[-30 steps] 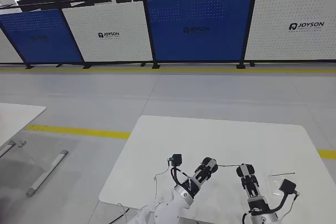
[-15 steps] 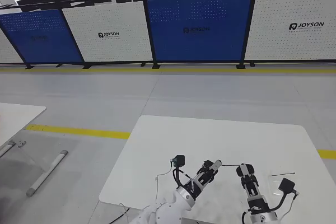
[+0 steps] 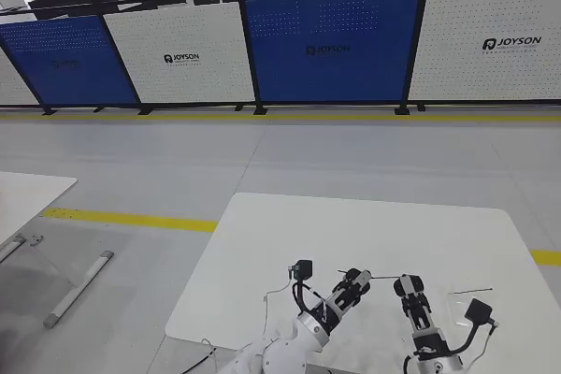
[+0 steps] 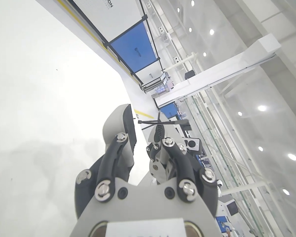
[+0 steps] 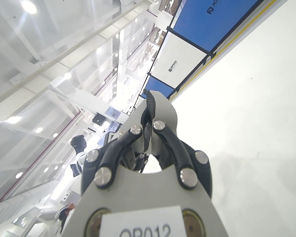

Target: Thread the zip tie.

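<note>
Over the last second the left hand (image 3: 357, 278) has slid sideways toward the right hand (image 3: 409, 281), which has kept its place, so the gap between the two has shrunk to little more than the length of strap between them. Nearest the robot, the left hand stands open, its black rubber pads (image 4: 129, 129) set in white plastic fingers and held apart. The free end of the zip tie (image 4: 167, 122) passes between them. The right hand is clamped shut and grips the other end of the tie between its pressed pads. The tie is a thin, dark, flexible plastic strip held nearly straight. Its long axis runs from one hand across to the other, roughly along the near edge of the worktop (image 3: 355, 224), and it seems to be carried well above that surface. Which end carries the locking head is too small to tell. By my reading, the next move turns on the left hand closing squarely on that tip. Beyond the right hand, a second thin dark strip (image 3: 469, 291) lies on the smooth, matte white worktop with rounded corners.
</note>
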Controlling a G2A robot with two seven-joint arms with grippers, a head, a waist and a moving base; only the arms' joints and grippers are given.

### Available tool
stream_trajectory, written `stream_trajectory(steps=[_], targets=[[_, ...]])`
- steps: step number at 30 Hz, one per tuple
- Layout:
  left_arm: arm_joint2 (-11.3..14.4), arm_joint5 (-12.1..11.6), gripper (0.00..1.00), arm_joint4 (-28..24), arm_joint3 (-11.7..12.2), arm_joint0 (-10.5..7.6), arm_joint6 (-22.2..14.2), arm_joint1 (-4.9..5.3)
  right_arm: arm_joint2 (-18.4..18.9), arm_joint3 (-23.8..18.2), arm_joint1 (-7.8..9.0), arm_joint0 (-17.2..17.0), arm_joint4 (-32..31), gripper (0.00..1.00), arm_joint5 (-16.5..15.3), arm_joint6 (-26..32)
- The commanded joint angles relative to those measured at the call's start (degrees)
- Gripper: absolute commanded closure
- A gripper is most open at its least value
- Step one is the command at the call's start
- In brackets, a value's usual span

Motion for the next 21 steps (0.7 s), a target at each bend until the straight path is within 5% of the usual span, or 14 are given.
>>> stream_trajectory(steps=[1,21], targets=[[0.0,0.1,0.96,0.2,0.0,-0.03,-0.1,-0.03,0.1,0.0,-0.04,-0.1,0.0,1.00,-0.2,0.0],[0.0,-1.0,1.00,3.0,-1.1,0.87,-1.3,0.00,0.5,-0.9,-0.47,-0.7,-1.0,1.00,-0.4,1.5]])
